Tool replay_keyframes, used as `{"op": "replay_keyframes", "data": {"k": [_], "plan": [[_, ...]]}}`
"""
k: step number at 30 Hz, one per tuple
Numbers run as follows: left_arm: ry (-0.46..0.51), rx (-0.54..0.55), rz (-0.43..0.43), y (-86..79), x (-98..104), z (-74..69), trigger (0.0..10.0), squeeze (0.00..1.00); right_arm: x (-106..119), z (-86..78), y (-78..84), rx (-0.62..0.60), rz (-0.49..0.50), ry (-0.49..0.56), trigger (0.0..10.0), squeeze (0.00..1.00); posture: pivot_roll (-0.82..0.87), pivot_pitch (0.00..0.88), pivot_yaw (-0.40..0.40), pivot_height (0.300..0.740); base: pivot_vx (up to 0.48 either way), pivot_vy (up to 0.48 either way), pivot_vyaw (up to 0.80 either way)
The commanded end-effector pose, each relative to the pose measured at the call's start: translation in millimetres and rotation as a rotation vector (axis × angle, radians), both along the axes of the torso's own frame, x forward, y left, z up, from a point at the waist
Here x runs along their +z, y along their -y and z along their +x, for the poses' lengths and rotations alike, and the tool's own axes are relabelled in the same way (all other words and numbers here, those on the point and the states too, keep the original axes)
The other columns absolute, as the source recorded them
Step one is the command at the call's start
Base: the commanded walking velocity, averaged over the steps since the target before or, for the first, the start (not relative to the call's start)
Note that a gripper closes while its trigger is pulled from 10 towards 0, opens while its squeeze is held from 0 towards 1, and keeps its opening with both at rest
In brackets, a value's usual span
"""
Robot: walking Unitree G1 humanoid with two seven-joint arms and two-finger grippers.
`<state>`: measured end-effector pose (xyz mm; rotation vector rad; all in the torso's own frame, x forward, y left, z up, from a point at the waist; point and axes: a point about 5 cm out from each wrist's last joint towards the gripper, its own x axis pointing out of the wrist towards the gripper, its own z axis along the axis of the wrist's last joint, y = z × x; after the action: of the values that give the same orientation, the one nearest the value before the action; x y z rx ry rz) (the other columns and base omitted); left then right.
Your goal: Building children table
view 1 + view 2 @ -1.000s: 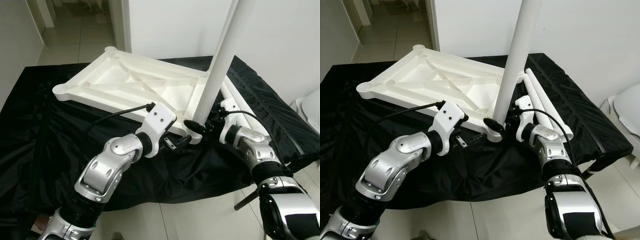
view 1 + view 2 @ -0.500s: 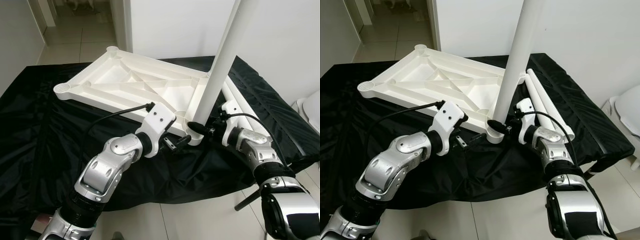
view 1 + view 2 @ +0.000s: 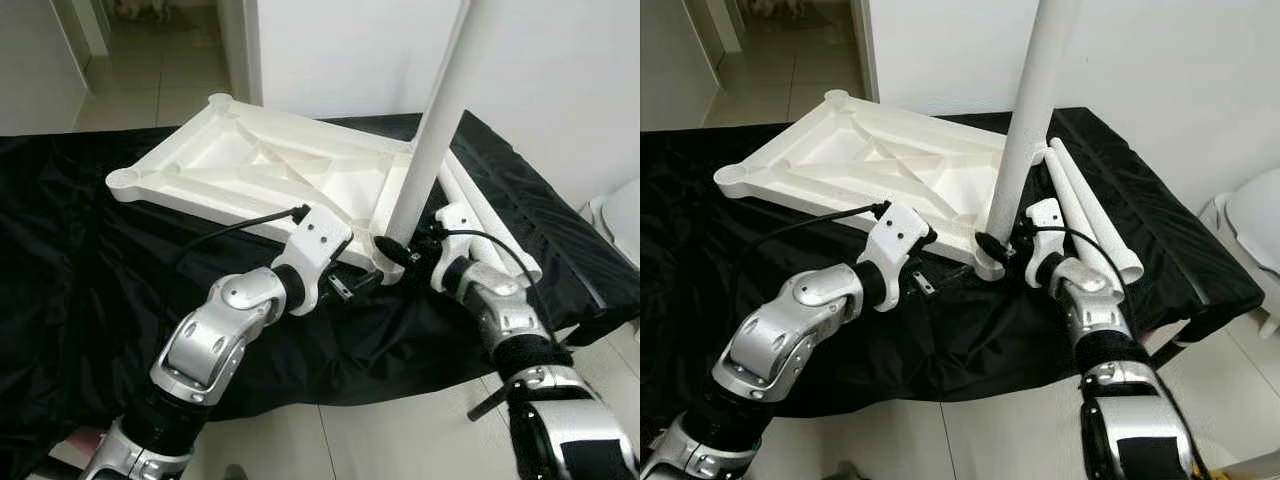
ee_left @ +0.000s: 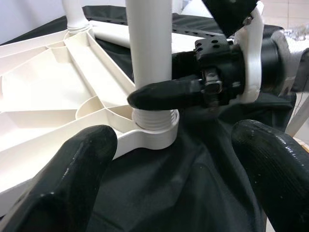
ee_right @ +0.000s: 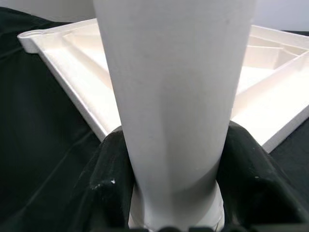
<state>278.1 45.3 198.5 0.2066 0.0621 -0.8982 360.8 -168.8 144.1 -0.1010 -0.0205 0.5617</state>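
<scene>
The white table top [image 3: 250,170] lies upside down on a black cloth [image 3: 90,280]. One white leg [image 3: 430,130] stands upright in the near right corner socket [image 4: 153,135]. My right gripper [image 3: 397,247] is shut on this leg just above the socket; in the right wrist view its black fingers [image 5: 110,186] hug both sides of the leg [image 5: 174,96]. My left gripper [image 3: 350,287] hovers open just left of the same corner, its fingertips [image 4: 72,179] wide apart and off the socket. Two spare legs [image 3: 485,220] lie on the cloth behind my right wrist.
A white wall stands right behind the table top. A tiled doorway [image 3: 150,60] opens at the far left. A white fixture [image 3: 620,220] sits at the right edge. A dark rod [image 3: 490,400] pokes out near the floor by my right arm.
The leg's top leaned a little to the right, then came back left. My right wrist shifted slightly with it, still holding the base. The left arm stayed put.
</scene>
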Motion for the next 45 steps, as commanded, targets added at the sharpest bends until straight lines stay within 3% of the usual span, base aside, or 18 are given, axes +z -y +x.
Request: {"op": "replay_keyframes", "data": {"k": [1,3,7,9,10,11,12,19,27,35,38,44,45], "plan": [[0.002,0.001,-0.001,-0.2,3,0.2,10.0,0.0,-1,-1.3,-5.2,-0.039,0.007,0.0,10.0,0.0,-0.06,0.024,0.004,0.74,0.0,0.0,0.0],[0.002,0.0,-0.002,0.0,3,-0.5,10.0,0.0,-1,-3.1,-11.6,-0.046,0.009,0.009,10.0,0.0,-0.06,0.028,0.004,0.74,0.0,0.0,0.0],[-0.005,-0.001,-0.005,0.8,1,-3.1,10.0,0.0,-1,-10.3,-40.4,-0.132,0.101,0.01,10.0,0.0,-0.06,0.027,0.006,0.74,0.0,0.0,0.0],[-0.006,-0.001,-0.005,0.8,1,-3.3,10.0,0.0,-1,-11.0,-43.3,-0.151,0.113,0.007,10.0,0.0,-0.06,0.027,0.006,0.74,0.0,0.0,0.0],[-0.008,-0.001,-0.005,1.1,1,-3.1,10.0,0.0,0,-12.0,-50.6,-0.227,0.166,-0.001,10.0,0.0,-0.05,0.024,0.004,0.74,0.0,0.0,0.0],[-0.008,-0.001,-0.005,1.1,1,-3.1,10.0,0.0,0,-12.0,-50.6,-0.227,0.166,-0.001,10.0,0.0,-0.05,0.024,0.004,0.74,0.0,0.0,0.0],[-0.008,0.0,-0.004,0.8,1,-2.7,10.0,0.0,3,-13.1,-54.6,-0.323,0.188,0.017,10.0,0.0,-0.05,0.025,0.005,0.74,0.0,0.0,0.0],[-0.009,0.001,-0.003,0.3,1,-2.0,10.0,0.0,9,-14.0,-58.1,-0.433,0.183,0.028,10.0,0.0,-0.06,0.021,0.006,0.74,0.0,0.0,0.0],[-0.01,-0.002,-0.003,0.5,-2,-1.0,10.0,0.0,7,-24.9,-49.1,-0.698,0.132,0.042,10.0,0.0,-0.06,0.018,-0.008,0.74,0.0,0.0,0.0],[-0.006,0.004,0.007,-2.7,-4,4.3,10.0,0.0,-2,-29.2,-49.3,-0.755,0.128,-0.009,10.0,0.0,-0.07,0.02,-0.013,0.74,0.0,0.0,0.0],[0.003,0.007,0.012,-3.9,-3,7.1,10.0,0.0,-4,-31.1,-60.5,-0.697,0.131,-0.029,10.0,0.0,-0.07,0.02,-0.008,0.74,0.0,0.0,0.0],[0.007,0.012,0.014,-5.0,-1,8.3,10.0,0.0,-3,-31.0,-63.9,-0.659,0.144,-0.031,10.0,0.01,-0.07,0.021,-0.002,0.74,0.0,0.0,0.0],[0.009,0.014,0.015,-5.6,-1,8.8,10.0,0.0,-2,-31.4,-63.6,-0.655,0.147,-0.028,10.0,0.74,-0.07,0.021,-0.002,0.74,0.0,0.0,0.0]]}}
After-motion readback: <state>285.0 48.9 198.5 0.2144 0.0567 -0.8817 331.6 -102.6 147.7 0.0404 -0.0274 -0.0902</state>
